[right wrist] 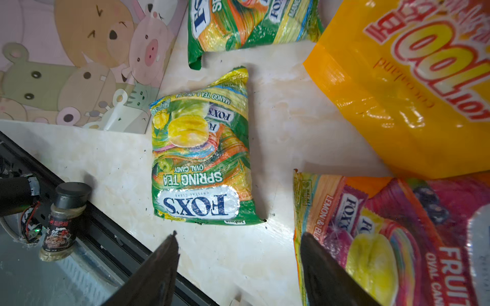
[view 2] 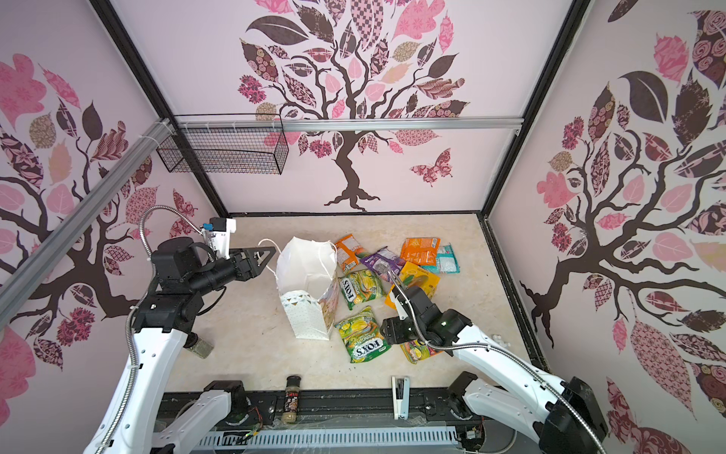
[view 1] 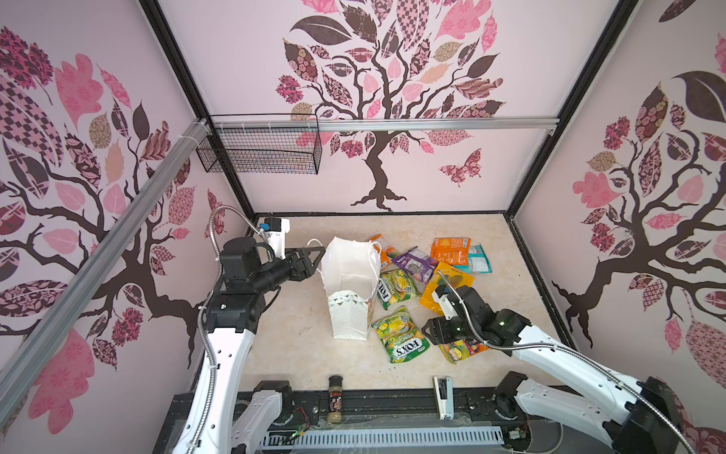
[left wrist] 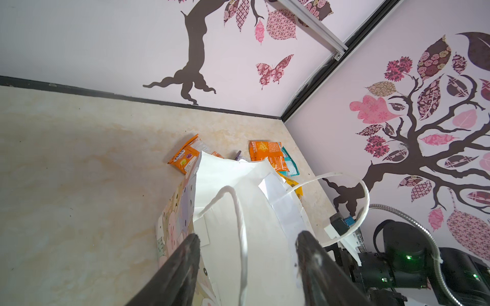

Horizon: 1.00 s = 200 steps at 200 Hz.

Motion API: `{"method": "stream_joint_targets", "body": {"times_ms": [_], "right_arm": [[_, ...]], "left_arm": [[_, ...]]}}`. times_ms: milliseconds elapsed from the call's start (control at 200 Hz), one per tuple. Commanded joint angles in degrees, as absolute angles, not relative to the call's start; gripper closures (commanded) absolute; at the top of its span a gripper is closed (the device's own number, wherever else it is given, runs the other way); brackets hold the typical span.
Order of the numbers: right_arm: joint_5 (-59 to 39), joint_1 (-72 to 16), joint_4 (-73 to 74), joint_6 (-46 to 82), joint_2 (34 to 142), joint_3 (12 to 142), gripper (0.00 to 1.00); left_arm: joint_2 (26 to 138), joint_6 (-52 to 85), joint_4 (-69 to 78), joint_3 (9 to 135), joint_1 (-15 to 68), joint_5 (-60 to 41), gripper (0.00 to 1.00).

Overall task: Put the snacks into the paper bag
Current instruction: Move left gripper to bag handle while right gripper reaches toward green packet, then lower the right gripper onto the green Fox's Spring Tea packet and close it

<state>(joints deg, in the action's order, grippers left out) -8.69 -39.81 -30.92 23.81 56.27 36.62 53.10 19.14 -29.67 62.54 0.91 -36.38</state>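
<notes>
The white paper bag point(view 1: 349, 291) point(view 2: 310, 291) stands open at mid table. My left gripper point(view 1: 316, 257) point(left wrist: 249, 234) is open at the bag's left rim, and a cord handle point(left wrist: 242, 238) runs between its fingers without touching them. Snacks lie to the right of the bag: two green FOX'S packets point(view 1: 398, 334) point(view 1: 396, 289), purple point(view 1: 416, 263), orange point(view 1: 450, 250), teal point(view 1: 479, 261) and yellow point(right wrist: 411, 92). My right gripper point(view 1: 430, 330) point(right wrist: 238, 235) hangs open, low over the table. One finger is above a red-and-orange fruit packet point(right wrist: 384, 238), the other above bare table beside the green packet point(right wrist: 201, 159).
A dark-capped spice jar point(view 1: 335, 399) and a white stapler point(view 1: 443, 397) sit on the black front rail. A wire basket point(view 1: 261, 149) hangs on the back wall. Another orange packet point(view 1: 383, 247) lies behind the bag. Walls close in the table on three sides.
</notes>
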Motion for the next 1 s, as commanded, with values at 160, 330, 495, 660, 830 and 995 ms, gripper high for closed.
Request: {"method": "stream_joint_targets", "body": {"times_ms": [160,330,495,660,830,995], "right_arm": [[-6.9,-40.8,-26.5,26.7,60.1,36.1,0.30],[-8.0,-40.8,-22.7,25.7,63.0,35.5,0.30],[-10.2,-40.9,-19.4,25.1,66.1,34.6,0.30],[-10.3,-40.8,-17.3,24.5,68.7,33.7,0.31],[-10.3,-40.8,-14.4,24.3,71.0,32.4,0.31],[-11.5,-40.8,-12.5,23.3,73.2,32.3,0.32]], "left_arm": [[52.6,16.9,-28.1,61.9,1.3,-36.9,0.46],[52.3,15.9,-29.0,62.2,1.3,-36.2,0.50],[52.1,14.2,-30.3,62.3,1.4,-35.8,0.51],[52.1,14.4,-30.4,61.9,1.4,-35.5,0.52],[52.8,14.5,-30.1,62.0,1.4,-36.9,0.55],[52.7,14.5,-30.0,61.9,1.3,-36.7,0.58]]}}
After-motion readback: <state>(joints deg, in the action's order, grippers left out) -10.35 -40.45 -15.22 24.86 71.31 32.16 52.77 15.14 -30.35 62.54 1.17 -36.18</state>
